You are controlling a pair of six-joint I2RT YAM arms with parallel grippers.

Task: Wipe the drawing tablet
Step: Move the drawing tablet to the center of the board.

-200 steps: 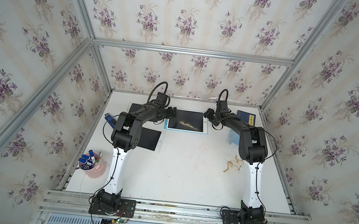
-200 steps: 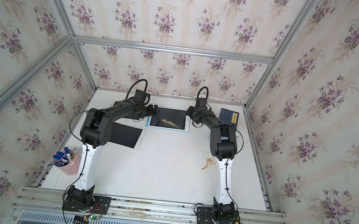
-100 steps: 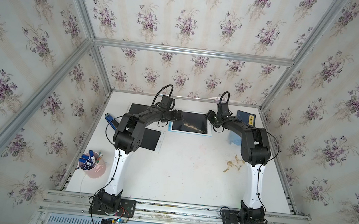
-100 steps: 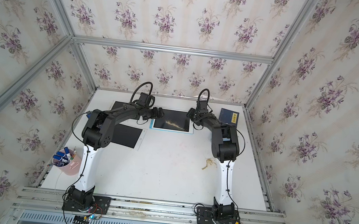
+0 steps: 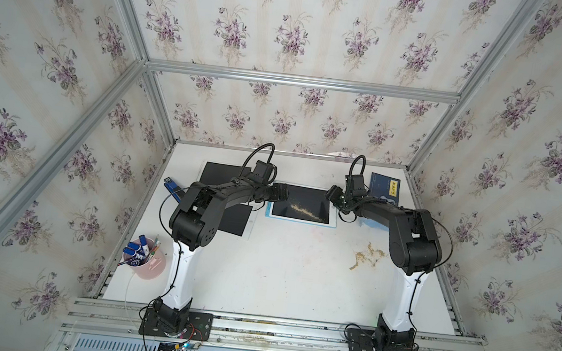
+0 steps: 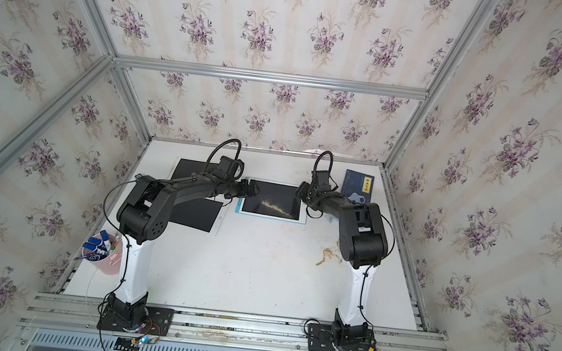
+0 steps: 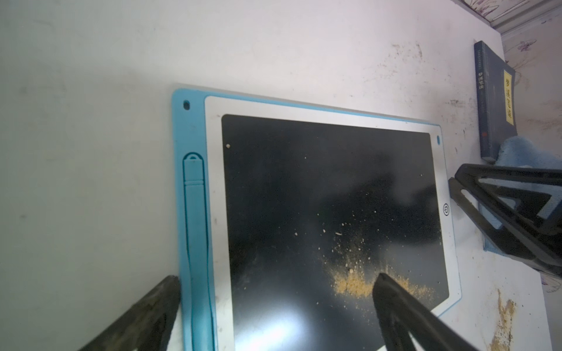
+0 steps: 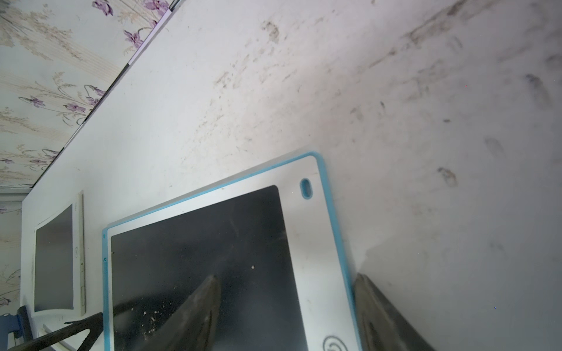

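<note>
Flat blue-framed drawing tablet (image 5: 301, 208) with black screen: lies on the white counter (image 5: 278, 274) between both claws. Left claw (image 7: 276, 276): spread wide, straddling the tablet's stylus edge, one finger at a streak of tan powder (image 7: 352, 282). Right claw (image 8: 286, 276): moderately parted, empty, straddling the opposite edge. Fluffy blue cloth (image 7: 517, 152): beside the right claw, against a dark blue book (image 7: 494, 100)

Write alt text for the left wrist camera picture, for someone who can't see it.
A blue-framed drawing tablet lies flat on a smudged white table, tan crumbs scattered across its dark screen. The open left claw straddles its stylus edge, one fingertip over the crumbs. A dark blue book and a blue cloth lie beyond the far side.
</note>
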